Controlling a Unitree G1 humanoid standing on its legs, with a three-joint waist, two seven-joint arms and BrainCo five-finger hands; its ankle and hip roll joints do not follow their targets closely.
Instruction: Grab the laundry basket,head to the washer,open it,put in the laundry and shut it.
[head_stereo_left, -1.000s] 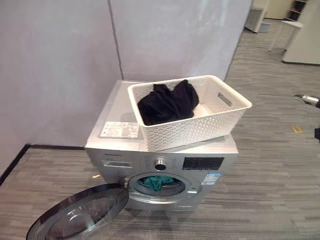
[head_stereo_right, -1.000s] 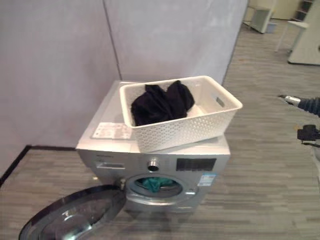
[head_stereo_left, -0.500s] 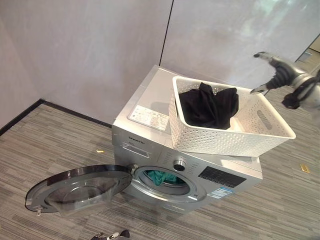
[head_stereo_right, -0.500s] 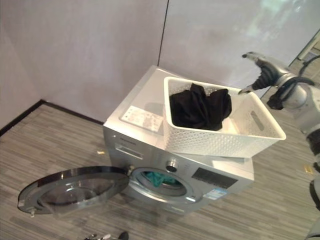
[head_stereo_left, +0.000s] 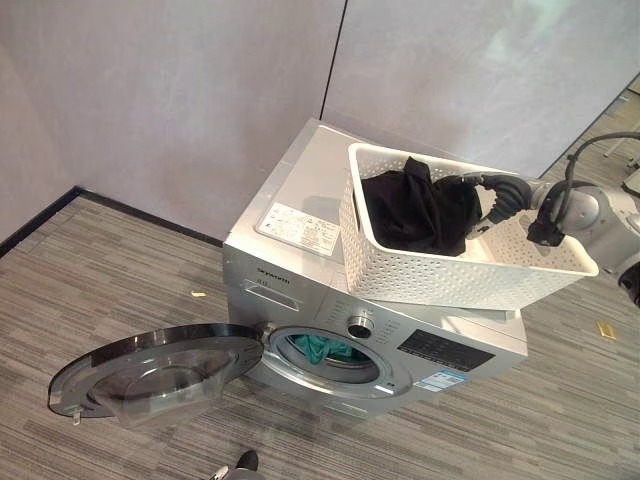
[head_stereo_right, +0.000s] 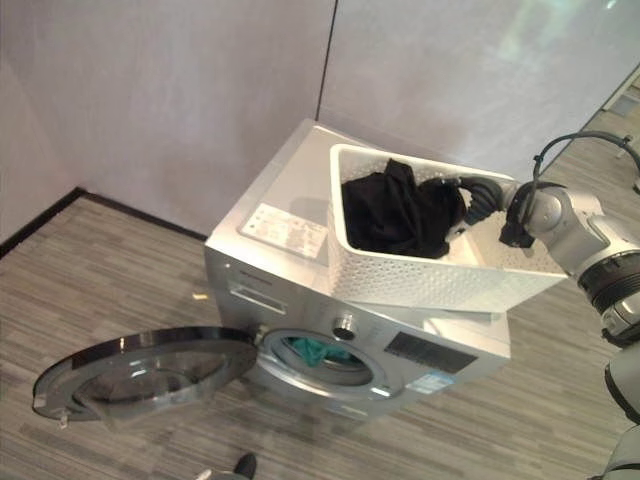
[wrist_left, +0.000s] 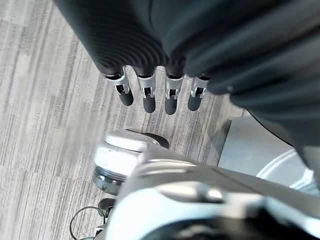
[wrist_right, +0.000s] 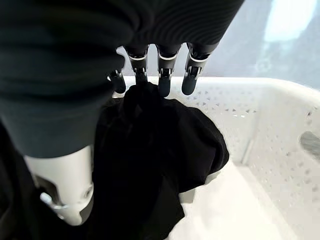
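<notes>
A silver front-loading washing machine stands on grey wood-pattern flooring against pale grey wall panels. Its round, dark-glass door is swung fully open to the machine's left and stands upright, low over the floor. Inside the open drum a piece of teal cloth is visible. On top of the machine sits a white perforated plastic laundry basket, turned at an angle so that its far right corner overhangs the washer's edge. In the basket lies a heap of black clothing, bunched toward the end nearer the wall. The robot's right hand reaches into the basket from the right side, above the clothing. In the right wrist view, its fingers point straight out in a row, with the dark tips at the top of the black heap, touching or just short of it, and nothing gripped; the thumb is not clear to see. The robot's left hand hangs low over the floor, beside the washer, its fingers straight and relaxed, holding nothing.
</notes>
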